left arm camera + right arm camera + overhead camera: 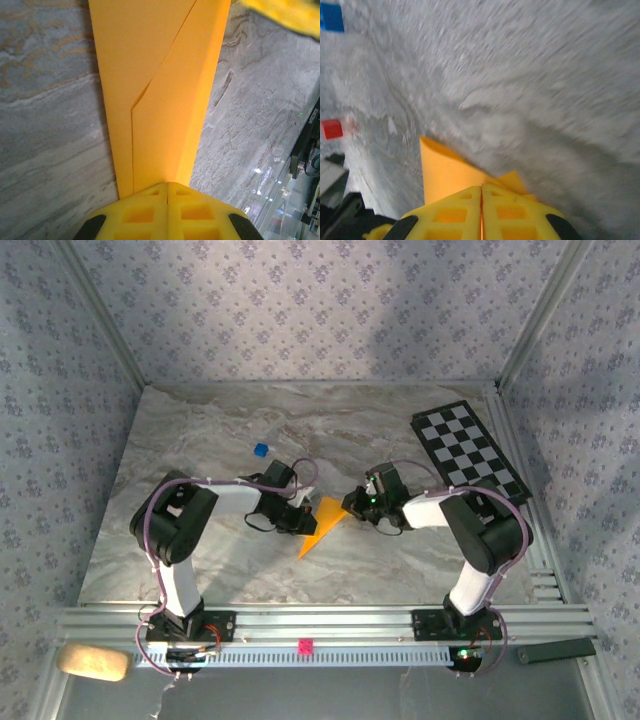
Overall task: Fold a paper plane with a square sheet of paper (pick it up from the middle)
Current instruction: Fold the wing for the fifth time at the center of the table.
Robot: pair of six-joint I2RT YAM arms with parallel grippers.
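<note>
L hand (300, 521): pads pressed together, clamped on the sheet of paper (322, 527). On its wrist cam I see the orange-yellow paper (160, 90) run straight out from btw. the yellow pads (150, 200), w/ one slanted flap edge and one long crease on the upper face.

R hand (355, 507): likewise closed to a slit, nipping the same paper. On its wrist cam an orange corner (442, 167) sticks out past the pads (507, 200), and a thin orange line shows in the seam btw. them.

Paper: folded, not a flat square. From the top cam it reads as a narrow wedge, wide end toward the far side, tip pointing near-left. L hand meets its left edge, R hand its right far corner. It sits approx. at the ctr. of the marble surface (200, 430), a little nearer the near edge than the far one. I cannot tell whether it rests on the surface or hangs just off it.

Other items:
- small blue cube (261, 450), toward the far-left of the paper, apart from it
- checkered board (468, 452), at the far-right corner, slanted along the right edge
- small pink-red cube (305, 645), on the rail at the near edge, btw. the arm bases
- tan pad (93, 662), past the near-left corner
</note>
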